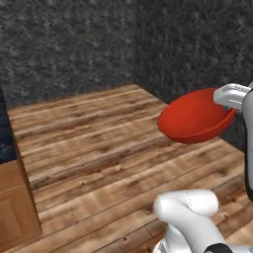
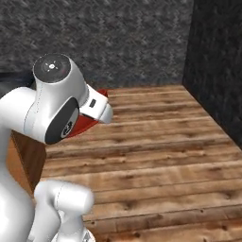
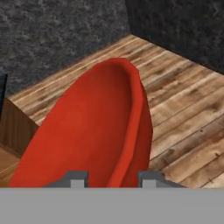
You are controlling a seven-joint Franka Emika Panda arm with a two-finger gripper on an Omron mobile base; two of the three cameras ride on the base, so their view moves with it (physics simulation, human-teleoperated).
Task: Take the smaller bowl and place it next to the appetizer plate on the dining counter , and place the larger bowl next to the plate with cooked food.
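Note:
The larger bowl (image 1: 195, 117) is glossy red and hangs in the air above a wooden plank floor, tilted on its side. My gripper (image 1: 223, 100) is shut on its rim at the right. In the hand view the bowl (image 3: 94, 131) rises between my two fingertips, and the gripper (image 3: 111, 180) pinches its wall. From the right base view a red sliver of the bowl (image 2: 80, 124) peeks out under my hand (image 2: 97, 108). A corner of the dining counter (image 1: 15, 207), brown wooden base under a black top, stands at the left. The smaller bowl and both plates are out of view.
Wooden plank floor (image 1: 99, 148) spreads below the bowl. Dark speckled walls (image 1: 74, 44) meet in a corner behind it. The counter's wooden side (image 3: 13, 127) lies left of the bowl in the hand view.

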